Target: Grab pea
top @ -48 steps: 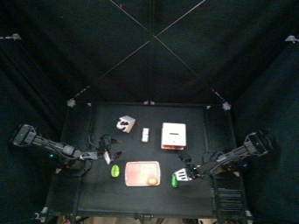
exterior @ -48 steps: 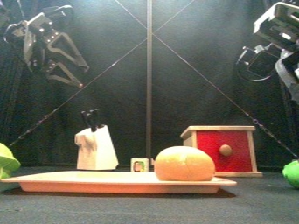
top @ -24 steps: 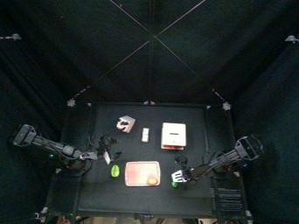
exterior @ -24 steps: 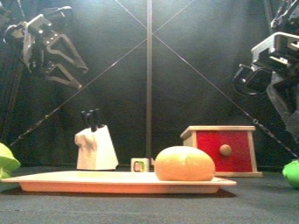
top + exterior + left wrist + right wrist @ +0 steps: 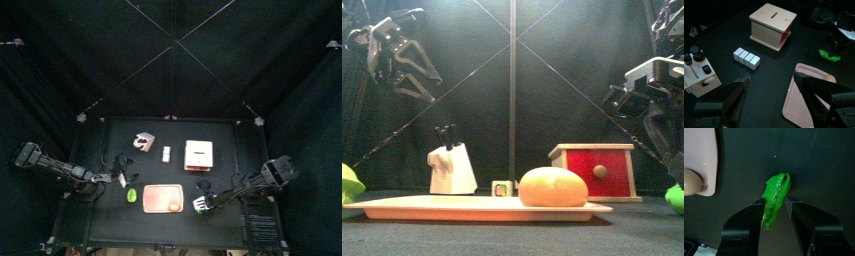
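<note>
The pea (image 5: 775, 198), a small bright green pod, lies on the black table beside the pink plate (image 5: 699, 158). In the right wrist view my right gripper (image 5: 775, 204) is open, with one jaw on each side of the pea, close to it. In the top view the right gripper (image 5: 207, 203) is low over the pea (image 5: 202, 208) at the table's front right. The pea shows at the right edge of the front view (image 5: 676, 198). My left gripper (image 5: 771, 85) is open and empty, held above the table's left (image 5: 114, 180).
An orange ball (image 5: 555, 187) lies on the pink plate (image 5: 163, 198). A paler green oval piece (image 5: 131, 196) lies left of the plate. A wooden box with a red front (image 5: 596, 170), a white knife block (image 5: 452, 168) and small white blocks (image 5: 164, 154) stand behind.
My right arm has come down and drawn in over the pea, so its jaws now straddle it. The left arm has not moved.
</note>
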Controlling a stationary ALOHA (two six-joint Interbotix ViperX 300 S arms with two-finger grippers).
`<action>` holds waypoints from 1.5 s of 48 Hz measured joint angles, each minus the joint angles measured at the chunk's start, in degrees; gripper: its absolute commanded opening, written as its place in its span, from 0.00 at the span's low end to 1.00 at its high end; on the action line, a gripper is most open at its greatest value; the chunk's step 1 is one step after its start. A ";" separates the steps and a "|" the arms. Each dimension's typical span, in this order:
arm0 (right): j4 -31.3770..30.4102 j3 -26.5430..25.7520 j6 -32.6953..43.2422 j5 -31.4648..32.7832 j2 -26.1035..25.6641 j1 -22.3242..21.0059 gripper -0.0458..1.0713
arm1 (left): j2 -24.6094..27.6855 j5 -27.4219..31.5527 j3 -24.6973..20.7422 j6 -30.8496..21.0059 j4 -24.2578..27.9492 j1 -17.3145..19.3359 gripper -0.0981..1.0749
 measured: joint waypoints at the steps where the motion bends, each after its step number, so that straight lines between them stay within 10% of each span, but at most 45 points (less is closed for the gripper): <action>1: -0.26 0.09 0.00 -0.35 0.18 -0.09 0.74 | 0.00 0.00 0.09 0.09 0.00 0.00 0.94; 72: -1.23 -1.05 0.00 -1.67 0.97 -2.02 0.61 | 0.00 0.00 0.44 0.09 0.00 -0.09 0.94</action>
